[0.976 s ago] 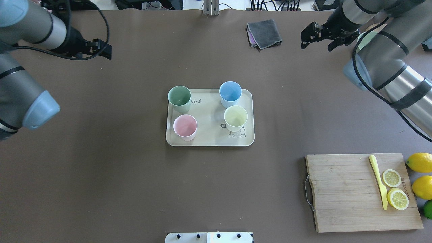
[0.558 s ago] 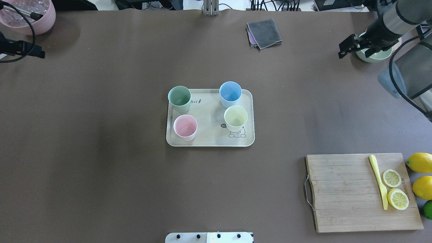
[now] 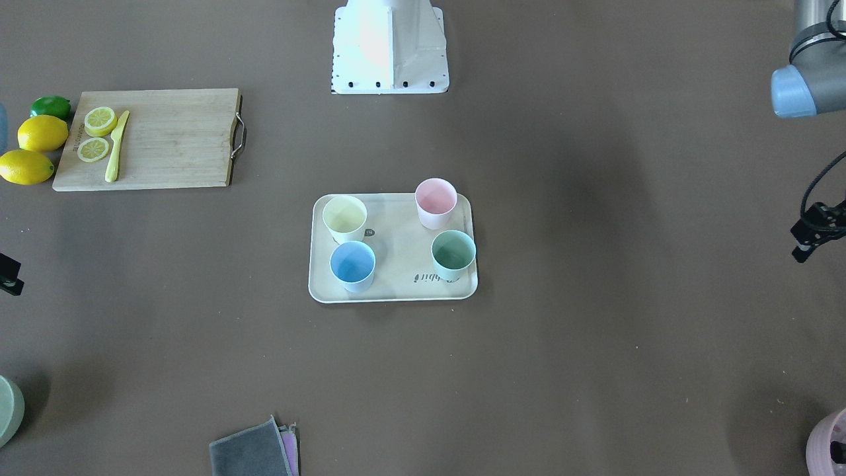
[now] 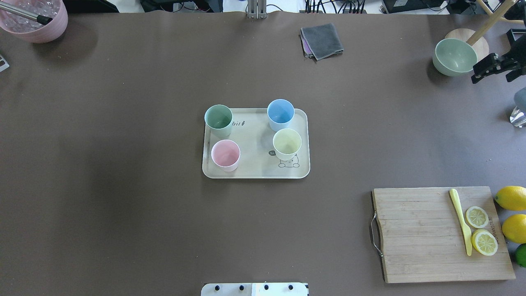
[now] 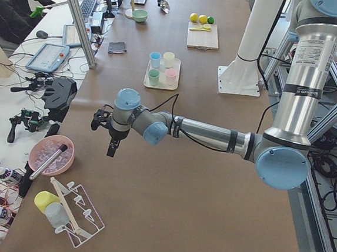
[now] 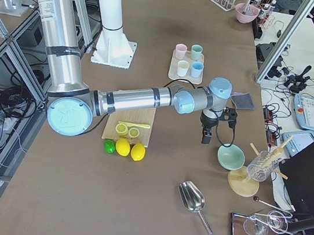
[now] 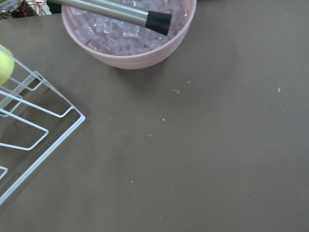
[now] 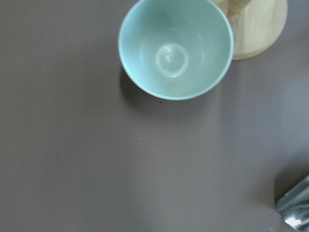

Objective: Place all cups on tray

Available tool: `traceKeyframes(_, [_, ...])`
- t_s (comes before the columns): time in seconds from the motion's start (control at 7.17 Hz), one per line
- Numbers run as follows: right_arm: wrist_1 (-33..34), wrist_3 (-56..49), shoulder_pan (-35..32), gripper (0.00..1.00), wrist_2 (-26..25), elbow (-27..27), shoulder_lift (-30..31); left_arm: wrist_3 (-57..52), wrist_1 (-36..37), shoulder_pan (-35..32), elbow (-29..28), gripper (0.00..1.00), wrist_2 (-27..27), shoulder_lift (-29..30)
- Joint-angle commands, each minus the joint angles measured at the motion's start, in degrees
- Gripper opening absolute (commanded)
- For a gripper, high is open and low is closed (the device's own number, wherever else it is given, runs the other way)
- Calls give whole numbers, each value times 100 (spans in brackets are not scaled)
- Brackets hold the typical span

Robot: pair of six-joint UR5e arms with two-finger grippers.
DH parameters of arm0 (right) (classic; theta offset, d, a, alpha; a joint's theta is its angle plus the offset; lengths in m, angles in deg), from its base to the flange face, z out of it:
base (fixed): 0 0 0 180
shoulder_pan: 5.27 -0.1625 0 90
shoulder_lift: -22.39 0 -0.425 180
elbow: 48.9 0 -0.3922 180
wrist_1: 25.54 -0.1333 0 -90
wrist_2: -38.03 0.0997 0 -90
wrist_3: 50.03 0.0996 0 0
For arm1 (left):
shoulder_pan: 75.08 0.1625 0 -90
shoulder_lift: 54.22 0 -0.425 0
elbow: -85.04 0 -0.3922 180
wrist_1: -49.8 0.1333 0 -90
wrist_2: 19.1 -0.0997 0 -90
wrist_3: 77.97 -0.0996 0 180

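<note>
Tray (image 4: 254, 176) sits mid-table with green cup (image 4: 218, 120), blue cup (image 4: 280, 112), pink cup (image 4: 225, 154) and yellow cup (image 4: 287, 143) upright on it. Overhead shows the right gripper (image 4: 493, 73), fingers apart, just beside the bowl (image 4: 454, 57). Left gripper (image 5: 109, 137) is clearest in the left side view, near the ice pot (image 5: 34, 160); its fingers are apart. Board (image 4: 415, 234) and cloth (image 4: 322, 39) are well apart from the tray.

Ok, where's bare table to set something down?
Bare brown table lies all round the cream rectangular tray, widest toward the pink ice bowl side. Crowded: the tray's four pastel plastic cups, and the wooden cutting board corner with lemons.
</note>
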Motion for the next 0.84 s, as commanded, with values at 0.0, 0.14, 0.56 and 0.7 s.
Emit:
traceKeyframes(0.0, [244,-1176,-718,100,290,306,730,-970,276,-643,-90,98,355,-193])
traceKeyframes(0.14, [611,-1815,-1105,100,396,403,880,-1269,625,-880,-90,98,808,-245])
traceKeyframes(0.56, [1133,-2673,-1705,100,336,430,1232,-1465,655,-1041,338,98,980,-711])
traceKeyframes(0.7, [1142,-2796,-1767,100,336,431,1276,-1456,768,-1041,427,98,980,-712])
